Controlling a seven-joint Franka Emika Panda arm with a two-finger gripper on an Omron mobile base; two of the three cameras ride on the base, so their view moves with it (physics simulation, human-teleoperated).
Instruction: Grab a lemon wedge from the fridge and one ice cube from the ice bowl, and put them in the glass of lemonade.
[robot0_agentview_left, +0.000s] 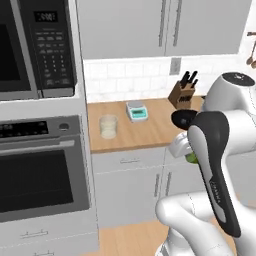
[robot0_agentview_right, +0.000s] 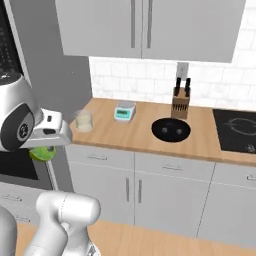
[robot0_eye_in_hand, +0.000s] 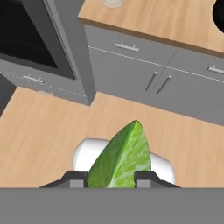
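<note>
Between the two dark finger tips in the hand view sits the lemon wedge, green, point away from the hand; the gripper has its jaws clamped on the wedge's lower flanks. Base views agree: a green patch shows under the hand, in front of the cabinet fronts and short of the counter edge.

Glass of lemonade stands near the counter's left end, close beside the oven column. Same glass in the right base view. Scale, knife block and a round black item lie further right, well apart from the glass. Ice bowl not identified from here.

Risks, as judged:
- Grip is near the wedge's base on curved, tapering faces. A quick swing or wrist roll may squeeze it out forward; it would fall to the floor.
- Hand is above counter height. A sinking reach toward the glass may strike the counter lip or drawer fronts; stay high.
- Glass is hard by the oven column wall. Approach from the left side risks the arm's elbow brushing it.
- Glass mouth is narrow relative to the hand. Off-centre release may bounce the wedge off the rim, or the fingers may tip the glass.
</note>
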